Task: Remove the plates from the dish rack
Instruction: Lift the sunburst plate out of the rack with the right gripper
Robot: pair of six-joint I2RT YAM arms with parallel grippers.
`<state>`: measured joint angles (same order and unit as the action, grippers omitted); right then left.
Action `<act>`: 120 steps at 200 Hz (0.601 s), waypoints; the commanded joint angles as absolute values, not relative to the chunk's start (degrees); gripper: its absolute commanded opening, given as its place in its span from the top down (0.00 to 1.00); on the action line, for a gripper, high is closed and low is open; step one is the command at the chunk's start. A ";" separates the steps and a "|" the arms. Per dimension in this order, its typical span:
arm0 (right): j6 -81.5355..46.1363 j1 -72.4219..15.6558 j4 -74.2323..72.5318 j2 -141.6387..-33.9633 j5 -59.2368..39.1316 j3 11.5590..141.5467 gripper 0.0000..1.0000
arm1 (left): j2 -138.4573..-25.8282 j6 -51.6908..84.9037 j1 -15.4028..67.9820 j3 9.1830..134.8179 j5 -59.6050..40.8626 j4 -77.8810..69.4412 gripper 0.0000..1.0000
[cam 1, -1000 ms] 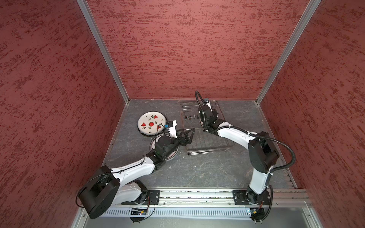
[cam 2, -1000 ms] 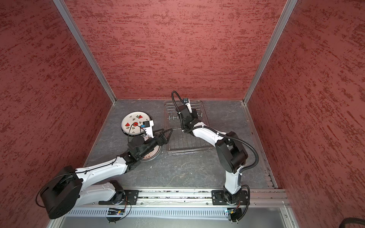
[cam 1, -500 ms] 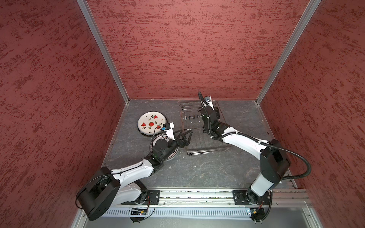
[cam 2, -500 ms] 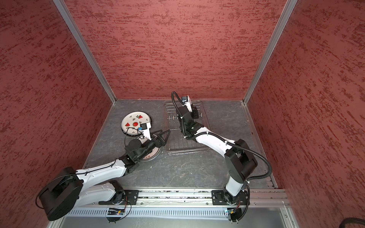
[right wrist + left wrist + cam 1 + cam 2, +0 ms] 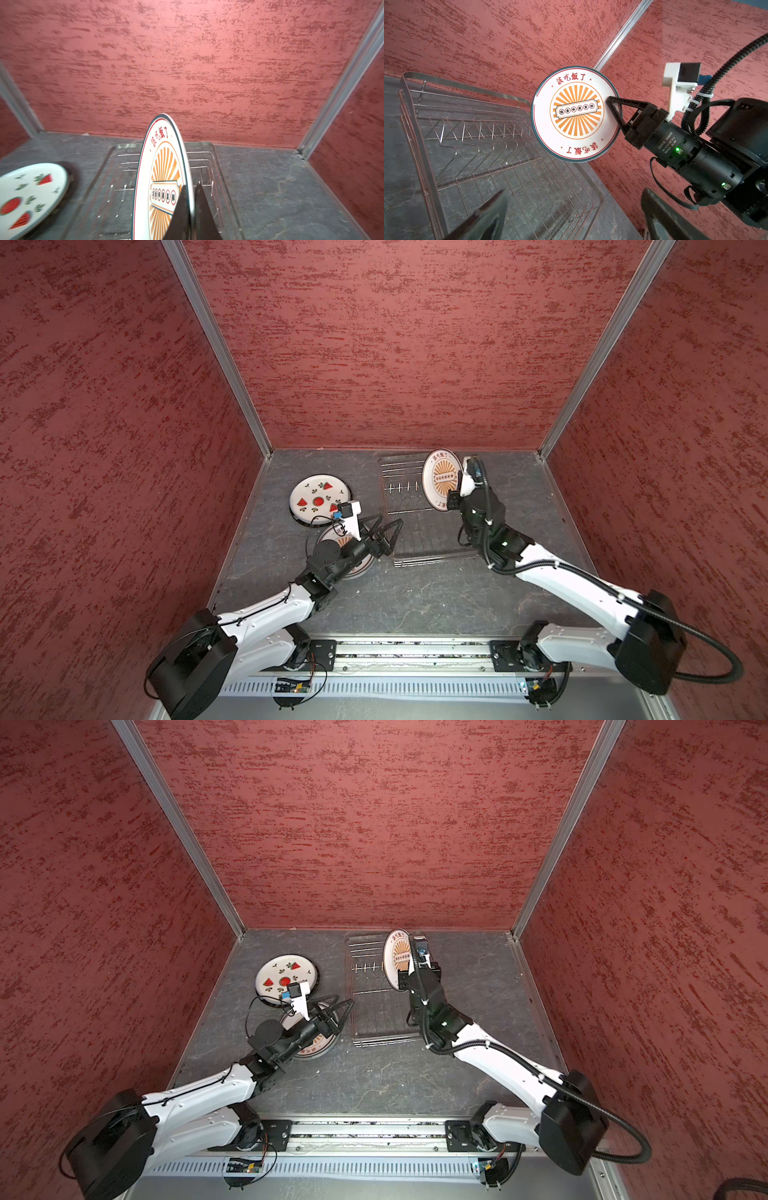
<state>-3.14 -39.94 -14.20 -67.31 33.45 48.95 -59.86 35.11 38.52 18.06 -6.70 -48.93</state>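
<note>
The right gripper (image 5: 613, 104) has its jaws clamped on the rim of the sunburst plate (image 5: 440, 479). It holds the plate up on its edge, over the far end of the dish rack (image 5: 419, 539). I think it holds it this way because plates stand up between the rack's little prongs, so a plate has to come out edge first. I cannot tell if the plate's bottom edge is clear of the wires. I see no other plate in the rack.

The left gripper (image 5: 388, 526) is just beside the rack's left side, with its jaws wide apart and nothing in them. It may be waiting to take the plate.

Left of the rack, the watermelon plate (image 5: 318, 499) and an orange-print plate (image 5: 318, 1044) lie flat on the table (image 5: 415, 601). That looks like the spot for unloaded plates.
</note>
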 commanded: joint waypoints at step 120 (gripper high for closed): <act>-30.67 -23.69 -34.01 -47.56 -20.63 29.40 1.00 | -55.93 35.46 37.83 18.47 -16.80 -44.70 0.01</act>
